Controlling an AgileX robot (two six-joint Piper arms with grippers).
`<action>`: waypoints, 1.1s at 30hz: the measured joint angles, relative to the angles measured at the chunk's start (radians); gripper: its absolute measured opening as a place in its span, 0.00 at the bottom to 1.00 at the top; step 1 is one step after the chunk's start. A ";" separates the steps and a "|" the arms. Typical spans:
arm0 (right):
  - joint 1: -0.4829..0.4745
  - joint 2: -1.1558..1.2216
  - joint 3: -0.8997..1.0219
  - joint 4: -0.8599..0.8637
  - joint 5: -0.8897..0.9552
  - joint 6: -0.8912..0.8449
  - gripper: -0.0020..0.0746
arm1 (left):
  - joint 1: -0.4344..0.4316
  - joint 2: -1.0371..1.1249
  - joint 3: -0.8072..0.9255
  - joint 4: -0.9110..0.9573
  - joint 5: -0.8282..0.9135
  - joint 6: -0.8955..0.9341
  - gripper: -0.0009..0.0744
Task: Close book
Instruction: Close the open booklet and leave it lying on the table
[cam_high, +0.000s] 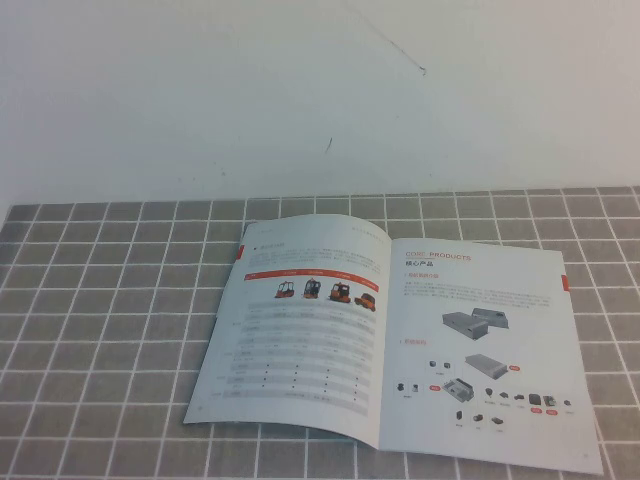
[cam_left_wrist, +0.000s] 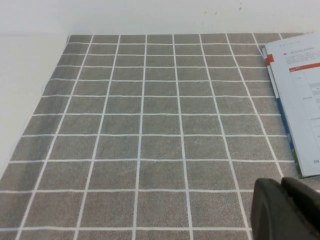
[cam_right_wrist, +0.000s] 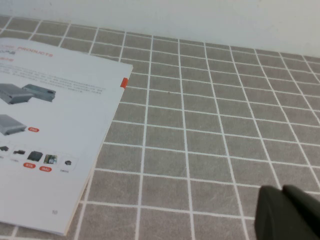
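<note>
Beside the open book (cam_high: 320, 350), one on each side, left gripper (cam_left_wrist: 281, 189) and right gripper (cam_right_wrist: 282, 194) wait, jaws pressed together; closing is not yet begun.

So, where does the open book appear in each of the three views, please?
High view: the book lies open on the checked cloth, from centre to lower right; neither gripper shows.
Left wrist view: only an edge strip of its left page, cut by the frame, beyond the left gripper.
Right wrist view: much of its right page, beyond the right gripper.
Shared landmark: the checked cloth under the book.
</note>
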 joint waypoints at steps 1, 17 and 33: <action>0.000 0.000 0.000 0.000 0.000 0.000 0.02 | 0.000 0.000 0.000 0.000 0.000 0.000 0.01; 0.000 0.000 0.000 0.000 0.000 0.000 0.02 | 0.000 0.000 0.000 0.002 0.000 0.000 0.01; 0.000 0.000 0.000 0.000 -0.020 0.000 0.02 | 0.000 0.000 0.000 0.003 -0.005 0.002 0.01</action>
